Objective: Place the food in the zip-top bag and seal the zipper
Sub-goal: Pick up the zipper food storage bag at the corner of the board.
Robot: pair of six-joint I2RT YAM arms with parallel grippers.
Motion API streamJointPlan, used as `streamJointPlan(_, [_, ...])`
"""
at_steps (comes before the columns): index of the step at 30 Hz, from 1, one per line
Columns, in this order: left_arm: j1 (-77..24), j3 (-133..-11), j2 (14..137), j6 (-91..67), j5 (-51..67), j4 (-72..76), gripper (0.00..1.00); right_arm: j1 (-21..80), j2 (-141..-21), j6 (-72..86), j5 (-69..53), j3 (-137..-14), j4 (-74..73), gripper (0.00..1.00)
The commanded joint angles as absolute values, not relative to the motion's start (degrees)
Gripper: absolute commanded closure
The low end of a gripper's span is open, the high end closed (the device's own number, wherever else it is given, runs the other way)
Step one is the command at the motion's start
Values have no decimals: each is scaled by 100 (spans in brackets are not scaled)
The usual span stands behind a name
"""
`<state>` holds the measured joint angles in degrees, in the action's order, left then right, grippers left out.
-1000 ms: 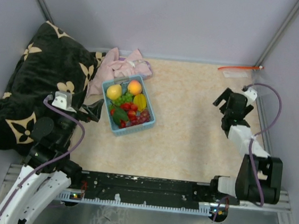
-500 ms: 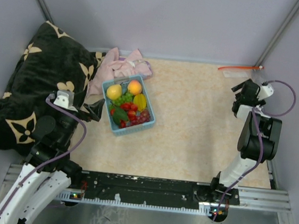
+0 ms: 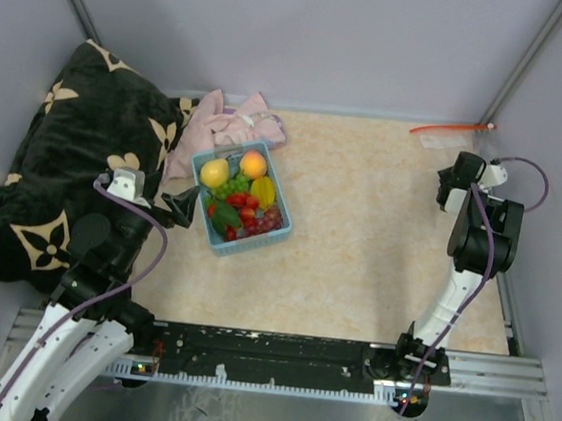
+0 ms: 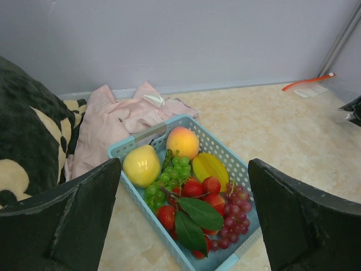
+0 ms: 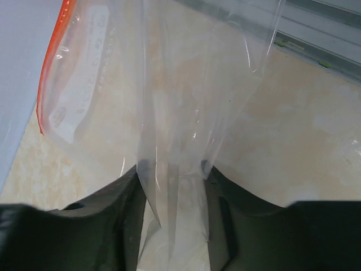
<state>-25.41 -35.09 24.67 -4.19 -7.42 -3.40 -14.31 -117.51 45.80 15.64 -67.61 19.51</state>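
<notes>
Beige speckled tabletop, grey walls. Zip-top bag (image 5: 169, 113) is at far-right corner, clear film bunched betw. right gripper (image 5: 172, 186) jaws, which pinch it. Zipper (image 5: 48, 68) runs along bag edge away from jaws, by the wall. Food (image 4: 192, 187) sits in blue basket (image 4: 121, 148) mid-left, well apart from bag. Left gripper (image 4: 184, 169) hangs just beside basket, jaws spread wide, holding nothing. Pink cloth (image 4: 113, 121) & dark blanket (image 3: 54, 167) lie behind/left of basket.
</notes>
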Motion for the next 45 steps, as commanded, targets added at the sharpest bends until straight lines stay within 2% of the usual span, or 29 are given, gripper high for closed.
streamJointPlan(1, [-2587, -3539, 2488, -393, -665, -210, 0, -1486, -11505, 4578, 1311, -6707, 2374, 66])
streamJointPlan(8, [-2592, -3618, 2499, -505, -487, -256, 0, -1485, -10583, 4145, 895, -6116, 2406, 95])
streamJointPlan(10, [-2585, -3642, 2504, -545, -441, -274, 0, -1488, -10251, 4103, 763, -5854, 2441, 100])
streamJointPlan(23, [-2586, -3991, 2920, -1037, 172, -610, 0, -1490, -7737, 4047, -499, -4004, 2425, 100])
streamJointPlan(32, [-2584, -4295, 3151, -1660, 541, -932, 0, -1479, -5895, 3523, -1800, -3287, 1835, 100])
streamJointPlan(45, [-2589, -3932, 3756, -2733, 1653, -318, 0, -1336, -4289, 3530, -3762, -2258, 2170, 100])
